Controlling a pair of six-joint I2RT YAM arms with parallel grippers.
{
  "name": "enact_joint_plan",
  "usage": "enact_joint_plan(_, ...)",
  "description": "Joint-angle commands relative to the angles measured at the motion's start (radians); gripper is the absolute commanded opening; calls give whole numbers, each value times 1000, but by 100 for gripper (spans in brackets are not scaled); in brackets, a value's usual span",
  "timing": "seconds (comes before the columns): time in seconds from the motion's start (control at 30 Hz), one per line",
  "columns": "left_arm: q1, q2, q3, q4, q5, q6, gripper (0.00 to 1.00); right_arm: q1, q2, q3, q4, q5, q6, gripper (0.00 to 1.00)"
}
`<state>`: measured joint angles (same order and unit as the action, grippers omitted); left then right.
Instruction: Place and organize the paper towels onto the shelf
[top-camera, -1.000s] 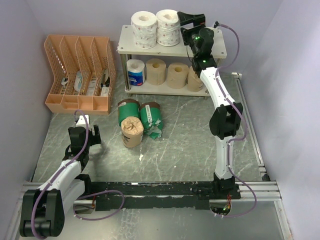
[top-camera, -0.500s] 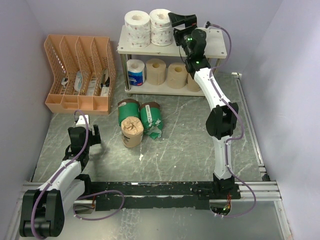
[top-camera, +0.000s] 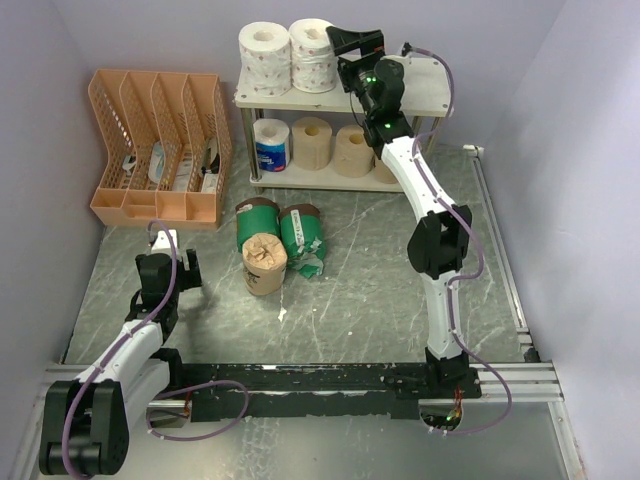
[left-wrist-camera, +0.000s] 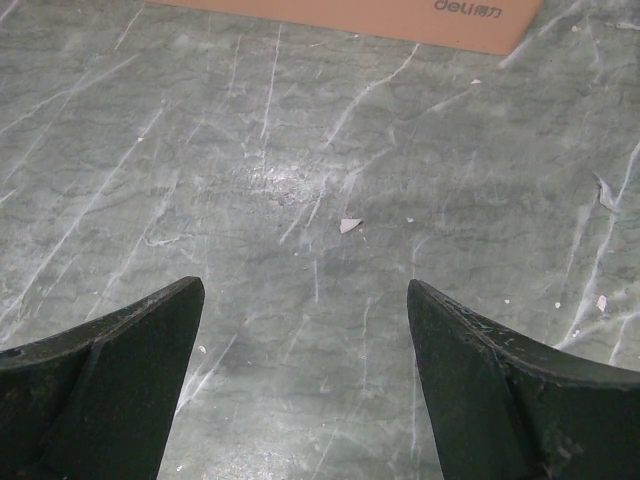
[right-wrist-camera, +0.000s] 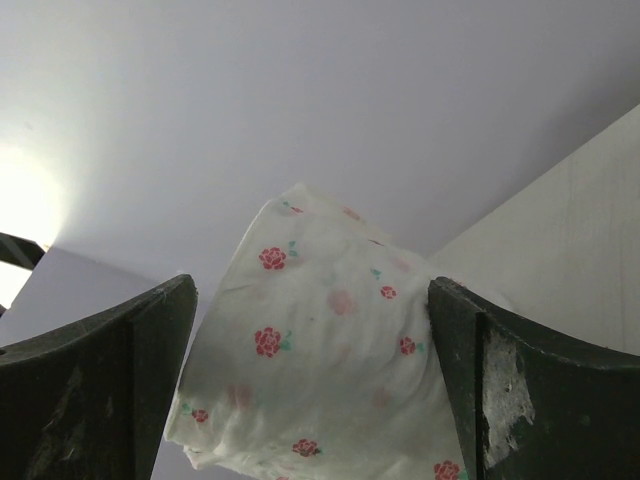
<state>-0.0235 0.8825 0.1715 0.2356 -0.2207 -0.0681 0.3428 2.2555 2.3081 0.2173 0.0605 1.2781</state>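
The shelf (top-camera: 300, 100) stands at the back. Two white rose-patterned paper towels (top-camera: 263, 50) (top-camera: 312, 52) stand side by side at the left end of its top board. My right gripper (top-camera: 337, 42) is open beside the right one, and that roll (right-wrist-camera: 320, 350) fills the gap between its fingers (right-wrist-camera: 311, 288). On the lower board stand a blue-and-white roll (top-camera: 271, 145) and tan rolls (top-camera: 311, 142) (top-camera: 352, 150). Two green-wrapped rolls (top-camera: 257, 220) (top-camera: 300, 232) and a brown one (top-camera: 265, 263) lie on the floor. My left gripper (top-camera: 165, 262) (left-wrist-camera: 305, 300) hangs open over bare floor.
An orange slotted file organizer (top-camera: 155, 145) stands left of the shelf, with its base edge (left-wrist-camera: 400, 18) in the left wrist view. Purple walls close in the back and sides. A metal rail (top-camera: 500, 250) runs along the right edge.
My right gripper has moved left along the top board, and both patterned rolls have slid left with it. The left arm has not moved.
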Motion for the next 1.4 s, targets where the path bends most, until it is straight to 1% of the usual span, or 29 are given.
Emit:
enact_joint_plan(0.0, -6, -14, 8, 32, -13, -9, 94, 28, 50, 18, -61, -8, -13, 99)
enact_joint_plan(1.13, -18, -20, 5, 33, -24, -9, 94, 53, 114, 72, -47, -12, -9, 98)
enact_joint_plan(1.2, -18, -21, 5, 32, -26, -9, 94, 55, 98, 90, -81, 18, -72, 100)
enact_joint_plan(1.27, -19, -21, 5, 33, -28, -11, 94, 65, 43, 84, -116, 105, -213, 100)
enact_joint_plan(1.37, -20, -20, 5, 33, -28, -9, 94, 74, -108, -82, -14, 208, -388, 100)
